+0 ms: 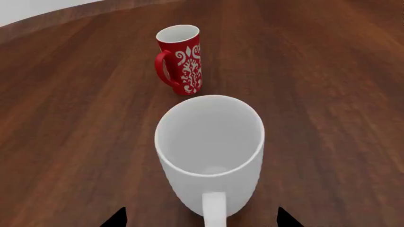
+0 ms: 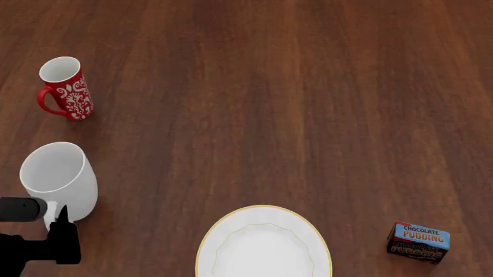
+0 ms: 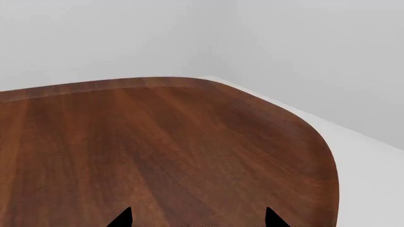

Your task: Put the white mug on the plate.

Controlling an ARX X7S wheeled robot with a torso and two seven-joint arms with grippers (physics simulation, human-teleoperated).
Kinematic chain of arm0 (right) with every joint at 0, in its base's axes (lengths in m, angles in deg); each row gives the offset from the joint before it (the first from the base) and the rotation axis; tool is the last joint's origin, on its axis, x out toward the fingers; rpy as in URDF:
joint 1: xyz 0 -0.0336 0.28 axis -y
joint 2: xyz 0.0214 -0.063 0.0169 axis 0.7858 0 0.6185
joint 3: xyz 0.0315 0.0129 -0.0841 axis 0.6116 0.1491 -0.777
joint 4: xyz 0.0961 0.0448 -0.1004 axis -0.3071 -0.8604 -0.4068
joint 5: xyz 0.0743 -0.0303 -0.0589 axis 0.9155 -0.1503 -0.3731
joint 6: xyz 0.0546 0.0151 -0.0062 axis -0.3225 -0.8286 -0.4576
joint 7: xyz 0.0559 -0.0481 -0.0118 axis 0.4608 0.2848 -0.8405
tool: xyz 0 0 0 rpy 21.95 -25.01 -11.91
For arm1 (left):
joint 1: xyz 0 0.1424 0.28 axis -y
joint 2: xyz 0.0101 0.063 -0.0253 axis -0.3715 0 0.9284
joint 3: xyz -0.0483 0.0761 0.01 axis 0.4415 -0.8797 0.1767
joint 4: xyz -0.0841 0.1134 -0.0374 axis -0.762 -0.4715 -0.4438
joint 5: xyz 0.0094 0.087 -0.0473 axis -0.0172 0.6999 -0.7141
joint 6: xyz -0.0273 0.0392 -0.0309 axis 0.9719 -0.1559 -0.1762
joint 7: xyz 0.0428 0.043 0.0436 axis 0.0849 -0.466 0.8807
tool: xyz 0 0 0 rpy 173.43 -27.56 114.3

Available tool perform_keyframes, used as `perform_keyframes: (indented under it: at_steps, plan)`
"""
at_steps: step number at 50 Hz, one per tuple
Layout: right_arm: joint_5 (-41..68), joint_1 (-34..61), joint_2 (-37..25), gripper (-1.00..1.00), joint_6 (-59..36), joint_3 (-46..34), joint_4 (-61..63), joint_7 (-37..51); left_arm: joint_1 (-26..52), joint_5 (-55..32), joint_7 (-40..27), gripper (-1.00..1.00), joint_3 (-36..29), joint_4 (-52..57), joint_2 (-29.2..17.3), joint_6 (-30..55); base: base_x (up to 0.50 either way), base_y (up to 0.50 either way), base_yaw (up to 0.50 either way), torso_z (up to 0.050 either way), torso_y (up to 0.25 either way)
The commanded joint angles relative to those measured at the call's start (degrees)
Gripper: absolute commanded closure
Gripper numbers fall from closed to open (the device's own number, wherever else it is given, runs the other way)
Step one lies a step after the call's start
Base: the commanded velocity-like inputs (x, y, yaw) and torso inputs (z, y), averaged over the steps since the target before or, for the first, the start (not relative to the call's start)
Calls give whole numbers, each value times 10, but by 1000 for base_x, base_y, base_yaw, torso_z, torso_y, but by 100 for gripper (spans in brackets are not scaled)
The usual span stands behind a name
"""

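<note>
Two spread fingers of the left gripper [image 1: 200, 218] flank the white mug's [image 2: 58, 179] handle at nine o'clock of the plate [image 2: 264, 245]; close squarely on it before lifting.

Desk [image 3: 158, 142]: dark reddish-brown wood, lengthwise grain, rounded corner, faint sheen. Walls [image 3: 126, 38]: plain pale grey, meeting in a corner just beyond the desk. Floor [image 3: 372, 189]: light grey, beside the desk edge. Lighting even, soft.
</note>
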Motion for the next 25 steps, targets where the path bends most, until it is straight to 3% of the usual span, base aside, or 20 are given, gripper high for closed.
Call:
perform_keyframes:
  at_steps: [1,25]
  plan:
    - [1,-2,-2,-100,6,-6,-8,2,33,9,15,-100,-22,-76,10,-31,0,0,0,0,0]
    - [9,-4,-7,-100,4,-9,-7,12,89,20,32,-100,-45,-213,27,-76,0,0,0,0,0]
